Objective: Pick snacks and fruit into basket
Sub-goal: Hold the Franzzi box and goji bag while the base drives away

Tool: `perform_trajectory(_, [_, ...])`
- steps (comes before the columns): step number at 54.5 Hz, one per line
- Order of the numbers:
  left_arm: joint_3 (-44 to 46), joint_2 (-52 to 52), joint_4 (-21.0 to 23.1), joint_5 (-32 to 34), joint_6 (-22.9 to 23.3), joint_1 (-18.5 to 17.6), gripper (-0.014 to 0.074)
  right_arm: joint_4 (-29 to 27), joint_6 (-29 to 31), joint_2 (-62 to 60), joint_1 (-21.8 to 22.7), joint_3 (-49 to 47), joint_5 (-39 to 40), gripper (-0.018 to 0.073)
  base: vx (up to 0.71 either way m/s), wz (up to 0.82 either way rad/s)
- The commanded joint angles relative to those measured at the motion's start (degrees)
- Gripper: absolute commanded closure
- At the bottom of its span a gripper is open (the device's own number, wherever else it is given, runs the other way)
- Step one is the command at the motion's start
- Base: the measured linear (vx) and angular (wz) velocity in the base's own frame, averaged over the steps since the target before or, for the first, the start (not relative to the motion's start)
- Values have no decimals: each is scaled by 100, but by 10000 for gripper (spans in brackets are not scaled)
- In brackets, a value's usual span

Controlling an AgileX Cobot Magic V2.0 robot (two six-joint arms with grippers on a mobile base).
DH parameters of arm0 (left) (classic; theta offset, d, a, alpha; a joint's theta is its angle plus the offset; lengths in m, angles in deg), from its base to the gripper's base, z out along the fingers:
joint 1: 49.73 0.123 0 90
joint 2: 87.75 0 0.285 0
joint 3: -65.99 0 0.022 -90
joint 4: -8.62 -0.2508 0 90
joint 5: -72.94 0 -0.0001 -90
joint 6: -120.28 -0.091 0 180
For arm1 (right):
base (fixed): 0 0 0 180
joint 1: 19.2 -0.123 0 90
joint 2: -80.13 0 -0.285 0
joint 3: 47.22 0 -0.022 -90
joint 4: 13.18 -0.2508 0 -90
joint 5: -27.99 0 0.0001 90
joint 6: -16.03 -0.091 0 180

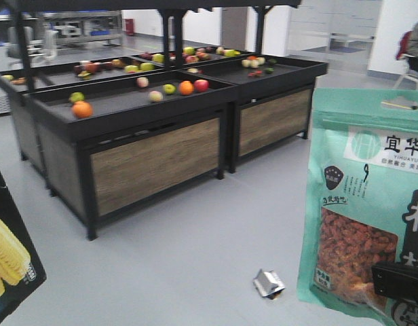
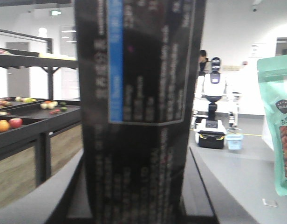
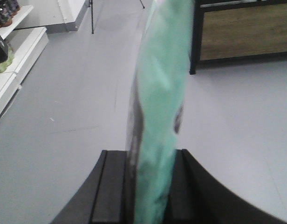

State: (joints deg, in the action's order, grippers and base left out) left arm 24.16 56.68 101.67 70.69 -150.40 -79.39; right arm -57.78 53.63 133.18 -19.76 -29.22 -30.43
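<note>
Pouch (image 3: 162,84) upright in tight grip of right tool (image 3: 146,161); corn box (image 2: 139,70) likewise in left tool (image 2: 136,156).

A smooth pale grey floor (image 1: 195,258) is laid throughout. Black metal-framed display stands with wood-grain side panels (image 1: 155,159) are grouped on it, backed by white walls (image 1: 389,20). A crumpled silver wrapper (image 1: 269,282) is seen on the floor, and low white shelving (image 3: 13,60) is set along one side.

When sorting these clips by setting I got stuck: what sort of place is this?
Probably a mock grocery shop in a test hall: black wood-panelled produce stands hold loose fruit, and another white robot stands in the background.
</note>
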Motion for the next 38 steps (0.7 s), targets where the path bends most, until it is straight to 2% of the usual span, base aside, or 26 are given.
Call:
perform_trajectory(1, [191, -16, 18, -40, 23, -14, 603, -322, 45, -15, 17, -168, 344, 567, 34, -47])
perform_trajectory(38, [191, -16, 18, -40, 23, -14, 603, -324, 45, -15, 17, -168, 333, 567, 36, -54])
